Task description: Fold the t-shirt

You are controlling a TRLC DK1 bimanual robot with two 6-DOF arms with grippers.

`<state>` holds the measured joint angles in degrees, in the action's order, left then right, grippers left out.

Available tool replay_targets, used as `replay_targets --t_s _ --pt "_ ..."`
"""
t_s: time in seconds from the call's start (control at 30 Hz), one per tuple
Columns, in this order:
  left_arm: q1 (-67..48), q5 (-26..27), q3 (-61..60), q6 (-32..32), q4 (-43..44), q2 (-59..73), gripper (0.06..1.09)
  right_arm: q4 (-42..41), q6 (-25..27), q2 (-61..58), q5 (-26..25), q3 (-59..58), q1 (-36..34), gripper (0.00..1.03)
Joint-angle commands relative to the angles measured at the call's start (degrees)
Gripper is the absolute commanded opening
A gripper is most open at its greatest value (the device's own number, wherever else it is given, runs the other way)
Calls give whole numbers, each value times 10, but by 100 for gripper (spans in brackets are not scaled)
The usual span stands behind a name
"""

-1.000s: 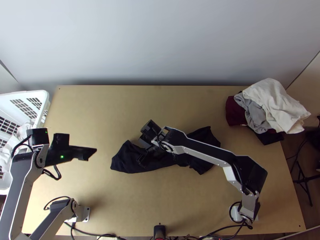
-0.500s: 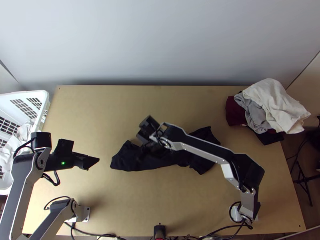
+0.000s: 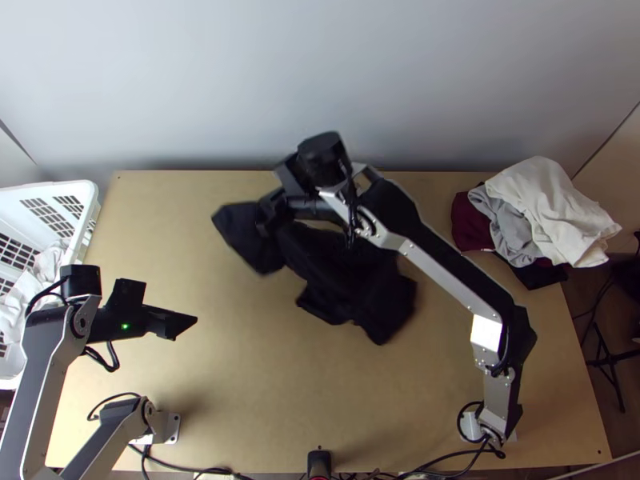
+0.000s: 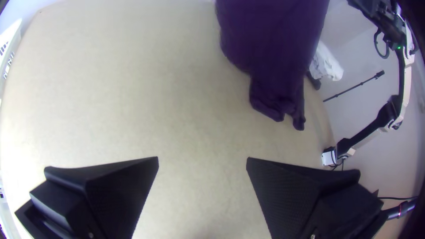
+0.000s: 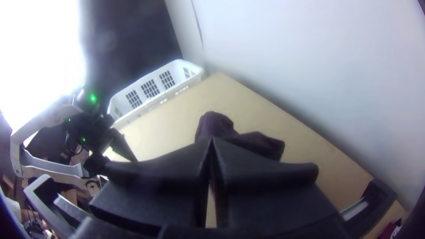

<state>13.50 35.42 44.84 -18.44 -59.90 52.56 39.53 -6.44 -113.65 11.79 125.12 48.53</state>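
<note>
Well, the jaws of the right gripper (image 3: 269, 214) are clenched on the t-shirt (image 3: 356, 288), near its far left part as the top view has it. Seen from the right wrist, they press together with a bunched bit of dark cloth poking out past them. The left gripper (image 3: 178, 322) sits apart from the t-shirt, off to its left; the left wrist view shows its jaws spread wide with nothing between them.

From above, the t-shirt looks rumpled, and the right arm (image 3: 448, 280) crosses over it, hiding some of its far side. What the left wrist view adds is a broad drape of it, narrowing to crumpled tips. How much of it touches the desk (image 3: 240, 400), I can't tell.

Farther out, left of the t-shirt, there's a white basket (image 3: 90, 196) with pale cloth (image 3: 48, 260) inside, and the left arm (image 3: 44, 360) stands on that same side. Well to the t-shirt's right lies a heap of clothes (image 3: 548, 204), off-white over grey and dark red, partly past the desk edge. Beyond the t-shirt rises a pale wall (image 3: 320, 80).
</note>
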Motion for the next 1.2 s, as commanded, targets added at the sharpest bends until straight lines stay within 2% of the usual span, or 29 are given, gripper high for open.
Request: replay_targets --t_s 0.0,0.1,0.3,0.37,0.43,0.53,0.7,0.8,0.87,1.0,1.17 --pt "-1 1 2 3 2 2 102 9 -29 -18 -4 81 -40 3" --pt "6 0 2 3 2 1 102 -40 -79 -16 -12 87 -70 3" --pt "25 1 -1 9 7 4 102 -226 -154 2 -143 122 -96 3" --pt "15 2 1 26 13 4 102 -256 -181 6 -161 125 -106 3" --pt "-11 6 2 45 13 4 102 -254 -192 17 -184 118 -107 3" --pt "-95 8 -1 90 41 4 102 -242 -195 41 -184 94 -108 3" --pt "-336 -13 -16 280 220 28 102 -217 -195 62 -183 70 -116 3" --pt "-429 -62 2 314 307 85 102 -198 -194 71 -183 52 -117 3" --pt "-447 -83 34 322 337 149 102 -185 -194 81 -183 38 -116 3" --pt "-449 -158 93 383 428 269 102 -166 -193 98 -176 12 -109 3" --pt "-473 -184 175 428 462 412 102 -165 -191 114 -176 -26 -101 3"
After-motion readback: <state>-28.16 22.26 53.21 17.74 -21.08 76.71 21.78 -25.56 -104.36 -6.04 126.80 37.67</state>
